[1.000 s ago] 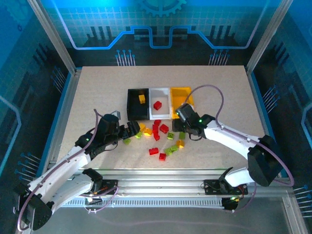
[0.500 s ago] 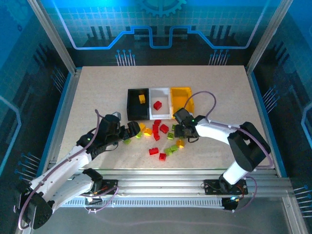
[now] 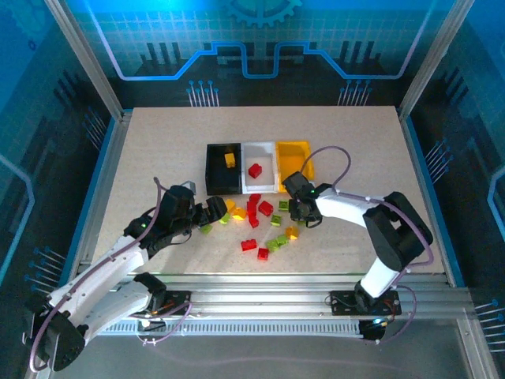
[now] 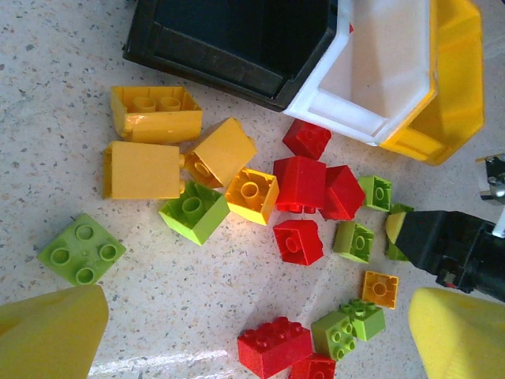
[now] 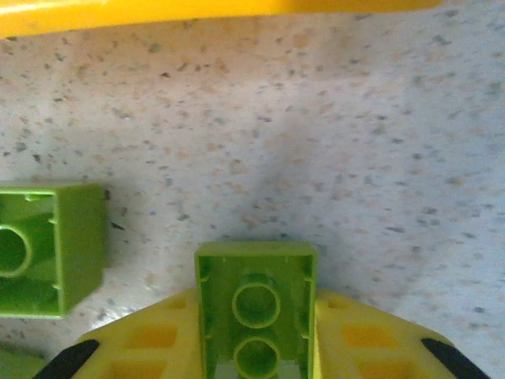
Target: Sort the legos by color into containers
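The legos (image 3: pixel 256 221) lay scattered in a loose red, green and yellow heap on the table (image 3: pixel 158 142), just near of the three containers. One green lego (image 5: pixel 256 296) sat at the right edge of the heap, studs down, clamped between the yellow pads of the right gripper (image 5: pixel 256 347). The jaws were narrow and pressed on both its sides. Whether it had left the table could not be told. Another green lego (image 5: pixel 47 249) lay just to its left, apart from it.

The containers stood touching in a row: the black container (image 3: pixel 208 167) on the left, the white container (image 3: pixel 264 181) in the middle and the yellow container (image 3: pixel 292 154) on the right. A yellow lego (image 3: pixel 230 160) lay in the black one and a red lego (image 3: pixel 254 170) in the white one.

The left gripper (image 3: pixel 215 210) hung at the left side of the heap. Its jaws were wide and held nothing, and its fingertips (image 4: pixel 51 332) stood well apart.
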You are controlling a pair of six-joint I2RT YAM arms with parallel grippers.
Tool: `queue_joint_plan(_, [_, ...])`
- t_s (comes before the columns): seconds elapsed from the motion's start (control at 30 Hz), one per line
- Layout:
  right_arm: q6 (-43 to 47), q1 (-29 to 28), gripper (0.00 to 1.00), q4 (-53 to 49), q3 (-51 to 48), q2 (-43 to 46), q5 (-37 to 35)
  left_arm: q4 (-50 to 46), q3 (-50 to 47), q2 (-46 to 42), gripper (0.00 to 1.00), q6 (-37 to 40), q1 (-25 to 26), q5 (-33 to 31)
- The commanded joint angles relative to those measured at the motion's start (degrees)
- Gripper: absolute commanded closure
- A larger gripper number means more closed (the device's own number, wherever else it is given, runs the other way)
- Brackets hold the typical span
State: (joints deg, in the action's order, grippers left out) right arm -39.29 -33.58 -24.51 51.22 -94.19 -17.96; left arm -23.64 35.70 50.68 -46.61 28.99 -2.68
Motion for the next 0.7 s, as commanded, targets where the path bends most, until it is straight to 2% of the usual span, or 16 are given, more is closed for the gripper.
queue_joint_plan(0.0, [2.54, 0.71, 0.72, -0.47, -0.51, 7.15, -2.16, 0.17, -0.2, 0.3, 0.01, 0.45, -0.29, 0.13])
queue_joint_plan(0.1, [5.61, 0.8, 0.72, -1.31, 1.01, 13.13, -2.44, 0.29, -0.11, 0.3, 0.01, 0.72, -0.27, 0.2])
queue_joint_plan(0.2, [8.71, 1.35, 0.71, -2.03, 5.72, 13.58, -2.6, 0.89, -0.36, 0.3, 0.01, 0.57, -0.3, 0.5])
queue_joint_plan(0.4, [12.02, 3.53, 0.69, -2.04, 19.82, -0.14, -4.0, 0.11, -0.46, 0.29, 0.01, 0.19, -0.31, 0.65])
queue_joint_plan(0.53, [12.17, 5.23, 0.69, -5.36, 31.03, -11.68, -4.13, -1.51, -0.21, -0.04, 0.01, 0.25, -0.35, 0.54])
queue_joint_plan(0.67, [11.15, 6.24, 0.68, -9.08, 38.88, -18.81, -6.05, -3.15, -0.12, -0.68, 0.01, 0.11, -0.54, -0.01])
